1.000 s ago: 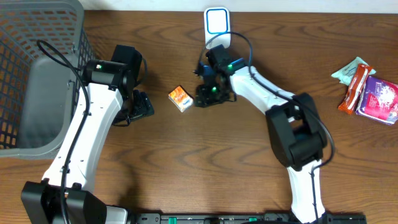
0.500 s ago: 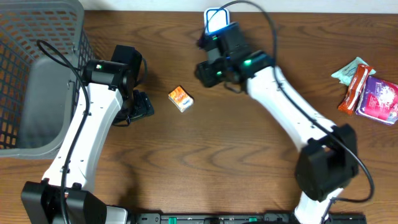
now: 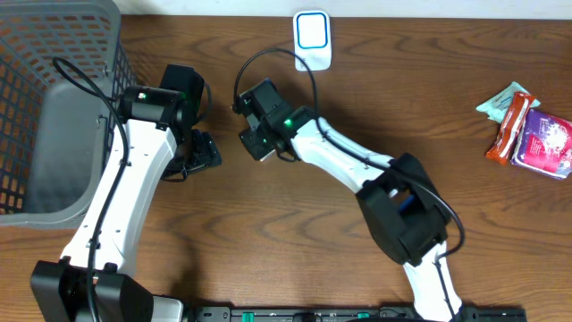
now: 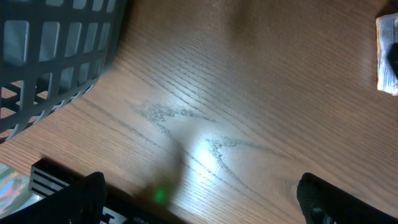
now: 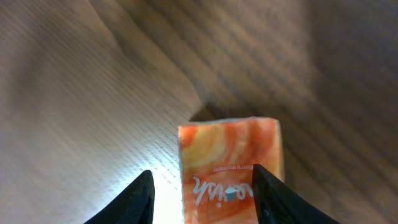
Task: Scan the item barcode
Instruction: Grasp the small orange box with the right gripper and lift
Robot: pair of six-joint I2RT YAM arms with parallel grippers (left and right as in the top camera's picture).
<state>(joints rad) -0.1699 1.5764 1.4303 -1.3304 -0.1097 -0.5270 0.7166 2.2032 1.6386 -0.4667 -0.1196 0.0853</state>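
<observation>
The small orange cardboard box (image 5: 230, 163) lies flat on the brown wooden tabletop (image 3: 375, 98), left of and nearer the robot than the white blue-screened scanner (image 3: 314, 36), the right fingers (image 5: 138, 198) spread astride it unclamped, the left fingers (image 4: 87, 198), farther left of the scanner, gaping wide and holding nothing.

The left gripper (image 4: 198, 200), fingers spread wide, is hovering over a brown wooden table (image 4: 261, 93) (glare mid-frame); a grey plastic lattice basket (image 4: 56, 53) is sitting upper-left, with possibly a pale packet (image 4: 387, 56) at right.

Orange swirl-printed box (image 5: 230, 165) flat, face up; white blue-screened scanner (image 3: 314, 36) well apart.
</observation>
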